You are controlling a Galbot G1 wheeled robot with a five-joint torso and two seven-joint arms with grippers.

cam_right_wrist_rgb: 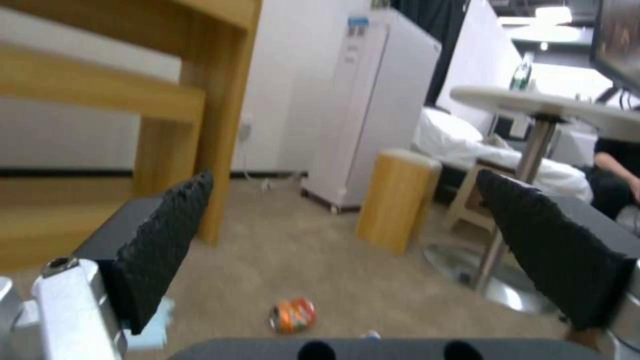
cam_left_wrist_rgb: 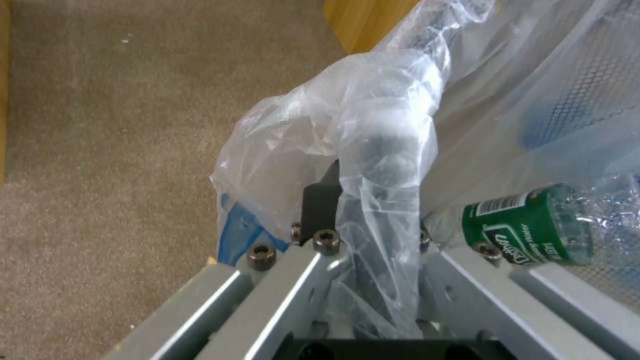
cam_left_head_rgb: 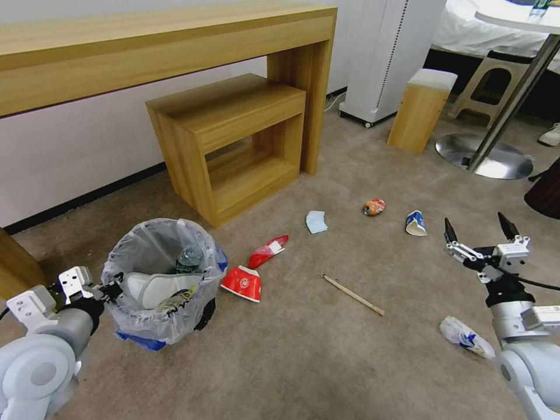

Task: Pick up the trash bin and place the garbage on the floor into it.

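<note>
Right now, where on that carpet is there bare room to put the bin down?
Bare carpet lies between the wooden stick and the crumpled wrapper. Crowded: beside the trash bin, where the red wrappers lie close.

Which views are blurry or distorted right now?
Head view: sharp, but wide-angle bending curves the desk edge. Left wrist view: crinkly bag on the trash bin glares, close and soft. Right wrist view: blurred throughout, orange can smeared, right gripper fingers wide apart.
</note>
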